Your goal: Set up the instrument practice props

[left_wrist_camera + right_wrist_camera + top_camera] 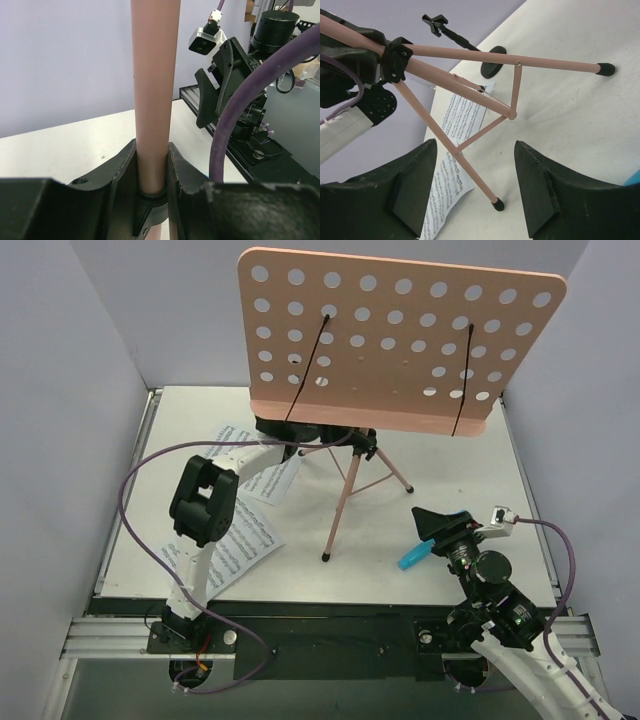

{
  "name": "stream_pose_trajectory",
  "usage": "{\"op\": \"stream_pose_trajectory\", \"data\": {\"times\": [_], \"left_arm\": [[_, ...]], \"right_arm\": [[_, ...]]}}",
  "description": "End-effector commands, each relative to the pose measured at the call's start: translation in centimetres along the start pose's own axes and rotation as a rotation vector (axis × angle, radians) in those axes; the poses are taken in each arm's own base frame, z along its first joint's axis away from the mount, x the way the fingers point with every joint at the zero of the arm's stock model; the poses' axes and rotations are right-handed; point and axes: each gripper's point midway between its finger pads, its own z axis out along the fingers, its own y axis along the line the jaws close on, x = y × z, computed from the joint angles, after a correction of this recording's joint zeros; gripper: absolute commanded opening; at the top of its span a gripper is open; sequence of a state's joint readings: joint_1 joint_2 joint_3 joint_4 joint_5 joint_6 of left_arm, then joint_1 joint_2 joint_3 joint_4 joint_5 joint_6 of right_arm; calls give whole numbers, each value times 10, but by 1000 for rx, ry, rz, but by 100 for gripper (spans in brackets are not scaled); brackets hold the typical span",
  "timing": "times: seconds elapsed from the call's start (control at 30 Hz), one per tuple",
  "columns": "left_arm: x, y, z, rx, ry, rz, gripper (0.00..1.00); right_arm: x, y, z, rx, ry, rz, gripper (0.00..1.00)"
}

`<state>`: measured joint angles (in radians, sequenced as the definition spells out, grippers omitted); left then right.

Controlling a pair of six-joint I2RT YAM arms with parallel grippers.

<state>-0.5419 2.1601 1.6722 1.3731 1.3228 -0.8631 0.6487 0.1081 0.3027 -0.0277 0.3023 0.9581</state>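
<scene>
- music sheets (pixel 243 545) lie flat near the left edge, partly hidden under the left arm (pixel 205 505)
- left gripper (pixel 151 167) is clenched on the pole of the pink music stand (pixel 400 340), which stands mid-bench (pixel 480 480); the stand's desk blocks the far edge
- right gripper (pixel 474 150) has its jaws partly open near the front right corner, clear of the tripod legs (pixel 475 179)

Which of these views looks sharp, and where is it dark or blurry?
Top external: evenly lit, music stand crisp. Left wrist: the stand's pole slightly soft up close, left end effector near black. Right wrist: tripod legs sharp, right end effector dark.
</scene>
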Motion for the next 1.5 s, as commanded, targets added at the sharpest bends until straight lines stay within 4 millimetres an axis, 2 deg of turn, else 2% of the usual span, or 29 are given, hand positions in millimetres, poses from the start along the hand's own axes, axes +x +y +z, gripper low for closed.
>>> {"op": "stream_pose_trajectory", "data": {"times": [0.0,0.17,0.2,0.23,0.37,0.4,0.43,0.67,0.93,1.1,1.3,1.43,1.47], "left_arm": [[54,-5,3,29,33,-187,16],[58,-5,-6,-24,33,-182,28],[57,-7,-8,-30,32,-182,43],[56,-6,-11,-41,28,-177,50],[51,-3,-21,-84,16,-181,70],[49,-4,-22,-90,14,-180,80],[49,-1,-27,-106,9,-187,82],[42,5,-52,-223,-17,-220,86],[34,-5,-85,-395,-4,-225,88],[29,-12,-86,-401,14,-212,88],[23,-21,-80,-322,-40,-226,88],[18,-42,-74,-204,-30,-202,88],[12,-46,-74,-175,-30,-140,88]], "right_arm": [[-15,8,-2,-1,-26,-111,59],[-11,6,-1,2,-8,-148,59],[-10,6,-1,1,-4,-151,59],[-10,6,-1,-1,-2,-154,59],[-9,4,-1,4,-1,-171,60],[-9,5,0,1,-1,-173,60],[-9,5,0,1,-1,-180,60],[-11,6,0,1,3,-232,60],[-11,5,1,0,6,-263,61],[-8,7,4,-8,18,-272,60],[-5,7,4,-15,30,-274,61],[-5,5,2,-14,31,-279,61],[-4,5,2,-12,33,-281,61]]}}
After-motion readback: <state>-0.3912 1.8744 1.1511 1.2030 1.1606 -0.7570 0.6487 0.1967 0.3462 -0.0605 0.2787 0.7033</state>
